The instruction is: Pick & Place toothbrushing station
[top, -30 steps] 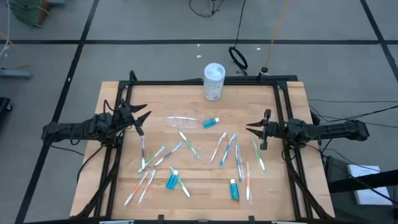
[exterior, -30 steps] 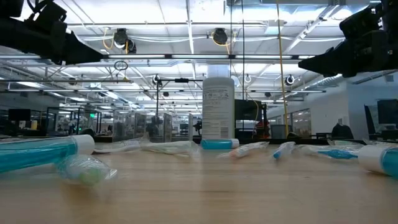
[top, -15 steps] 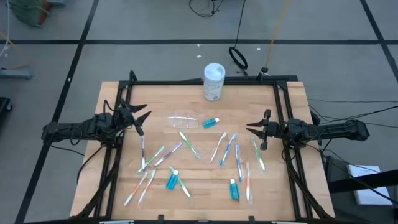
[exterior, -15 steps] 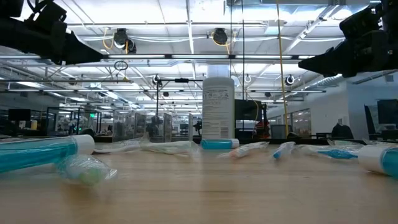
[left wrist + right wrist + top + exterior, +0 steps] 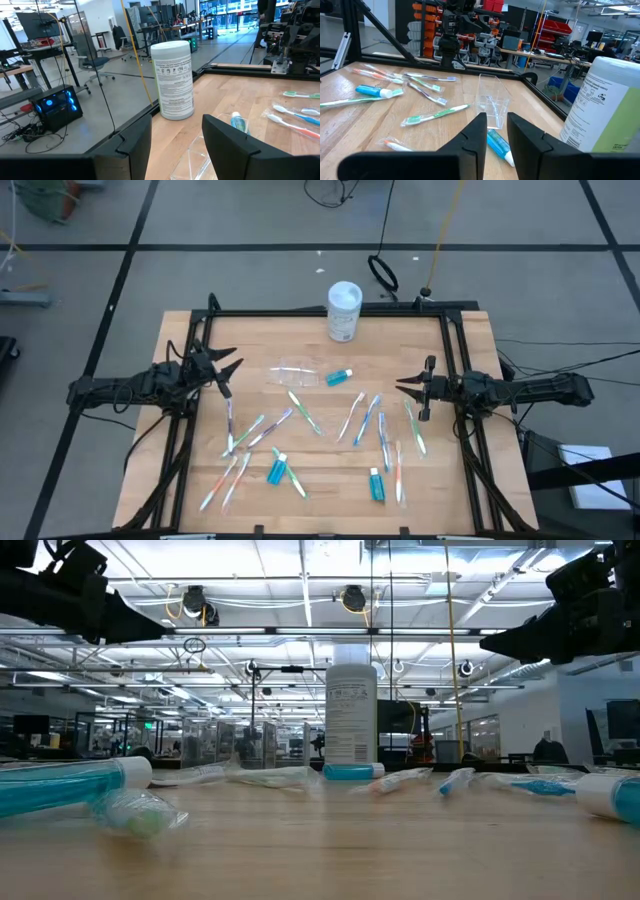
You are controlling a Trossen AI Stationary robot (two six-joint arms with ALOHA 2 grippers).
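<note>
A small clear plastic cup (image 5: 295, 372) lies on its side on the wooden table, far of centre; it also shows in the right wrist view (image 5: 493, 101). A teal toothpaste tube (image 5: 339, 377) lies right beside it, and two more tubes (image 5: 277, 470) (image 5: 376, 485) lie near the front. Several slim toothbrushes (image 5: 300, 412) lie scattered flat across the middle. My left gripper (image 5: 230, 373) hovers open over the table's left side, empty. My right gripper (image 5: 405, 387) hovers over the right side with a narrow gap between its fingers, empty.
A tall white wipes canister (image 5: 344, 311) stands at the table's far edge, centre. A black frame (image 5: 320, 311) runs along the far edge and both sides of the table. Bare wood lies between the canister and the cup.
</note>
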